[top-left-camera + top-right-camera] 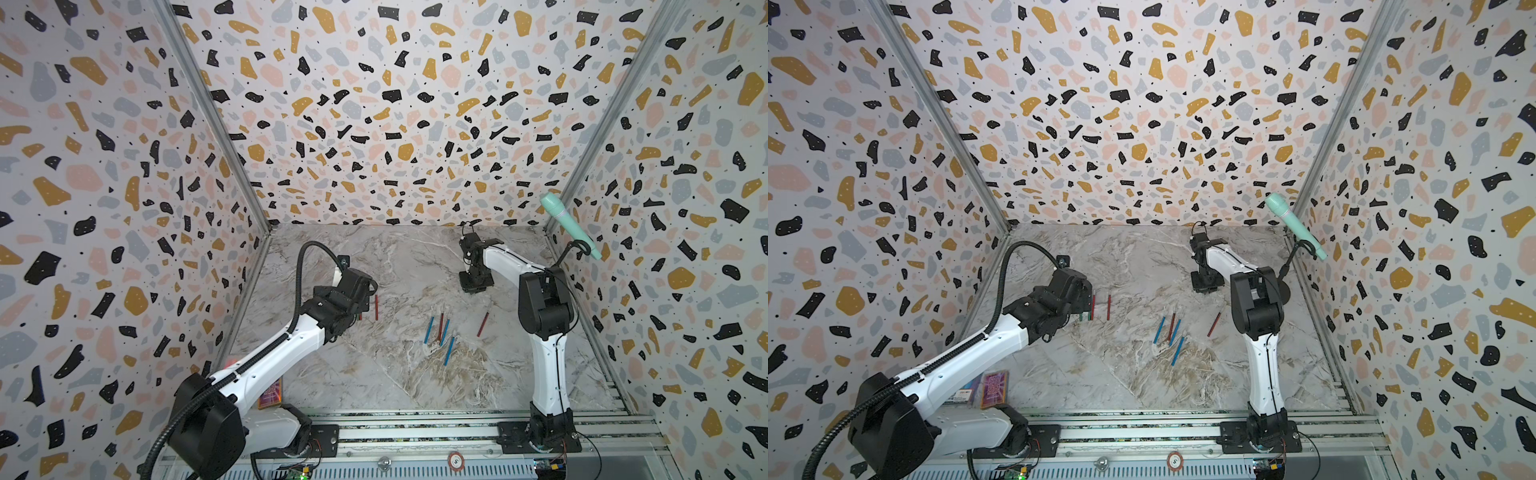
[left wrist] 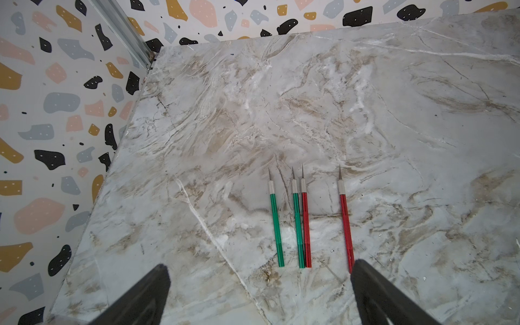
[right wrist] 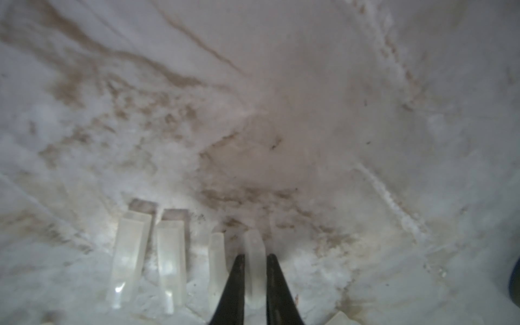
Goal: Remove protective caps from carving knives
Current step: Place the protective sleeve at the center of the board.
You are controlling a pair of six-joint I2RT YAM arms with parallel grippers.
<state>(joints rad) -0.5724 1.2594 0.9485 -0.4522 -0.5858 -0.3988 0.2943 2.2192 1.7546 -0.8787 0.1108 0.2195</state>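
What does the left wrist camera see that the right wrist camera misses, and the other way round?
Only the left wrist view: two green knives and two red knives, grey tips bare, lying before the open left gripper. Only the right wrist view: several loose caps, clear, lying together, plus a held cap pinched by the shut right gripper. Both: the marble table.

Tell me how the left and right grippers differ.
The left gripper is wide open and empty; the right gripper is shut on a clear cap. The left gripper hangs by four bare-bladed knives; the right gripper sits beside other loose caps. Both hang over the marble table.
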